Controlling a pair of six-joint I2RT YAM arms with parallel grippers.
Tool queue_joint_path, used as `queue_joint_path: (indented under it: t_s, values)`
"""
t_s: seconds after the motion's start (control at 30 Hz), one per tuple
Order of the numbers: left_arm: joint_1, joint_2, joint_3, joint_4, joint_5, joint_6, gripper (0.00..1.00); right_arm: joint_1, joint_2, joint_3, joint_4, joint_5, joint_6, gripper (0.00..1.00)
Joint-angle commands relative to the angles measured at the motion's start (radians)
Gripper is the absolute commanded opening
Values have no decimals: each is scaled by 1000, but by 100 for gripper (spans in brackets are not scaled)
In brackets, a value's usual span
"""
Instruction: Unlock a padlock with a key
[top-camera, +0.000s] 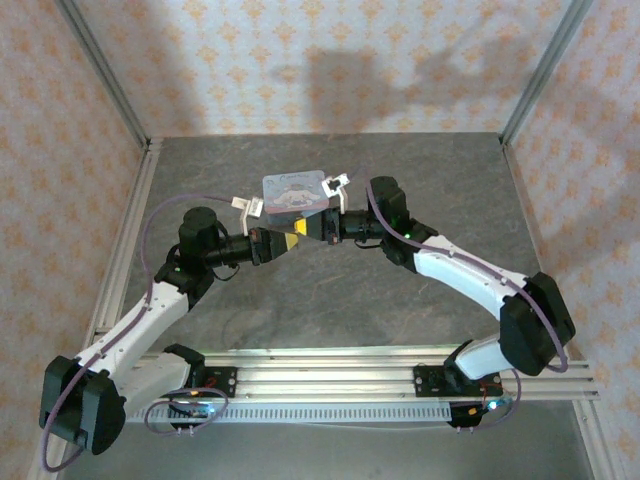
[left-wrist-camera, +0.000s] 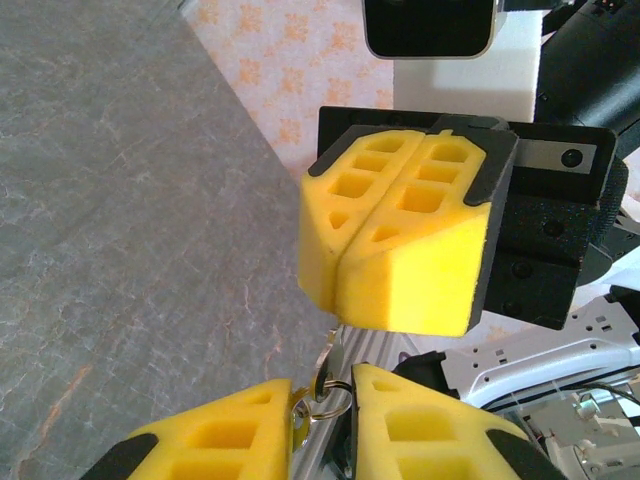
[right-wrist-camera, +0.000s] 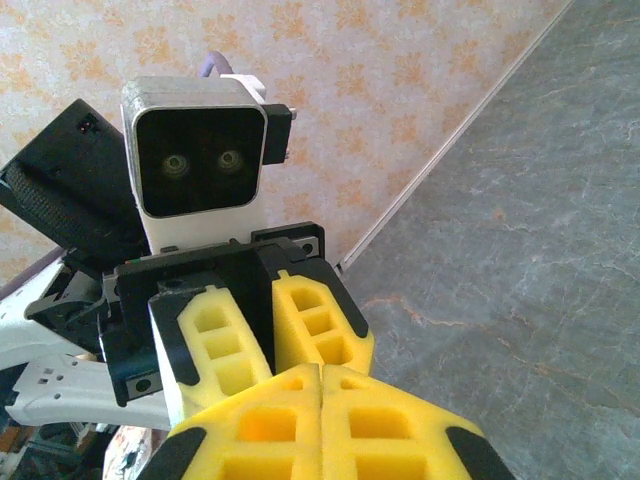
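The key (left-wrist-camera: 328, 372) is pinched in the right gripper, its rings between the fingers of the left gripper, which is still slightly open just below. Both are held aloft, presumably for alignment.

1. We see a light-blue tin (top-camera: 292, 190) with a cartoon lid lying toward the back of the grey, marbled worktop (top-camera: 330, 300).
2. We see pale wallpaper (top-camera: 330, 60) with an orange motif lining the surrounding walls.
3. A slotted aluminium rail (top-camera: 330, 362) crosses the near edge.
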Motion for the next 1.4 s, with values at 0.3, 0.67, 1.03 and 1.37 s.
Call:
queue_joint_path:
  t_s: [0.3, 0.67, 1.03, 1.37]
  values:
    - [2, -39, 14, -4, -9, 8, 0, 4, -27, -23, 99, 4, 12, 0]
    - [4, -50, 13, 25, -8, -21, 22, 6, -24, -37, 142, -12, 41, 0]
    - [4, -42, 9, 64, -5, -47, 38, 13, -13, -30, 147, -20, 43, 0]
    - [4, -32, 12, 88, -2, -55, 23, 17, -10, -31, 147, -21, 43, 0]
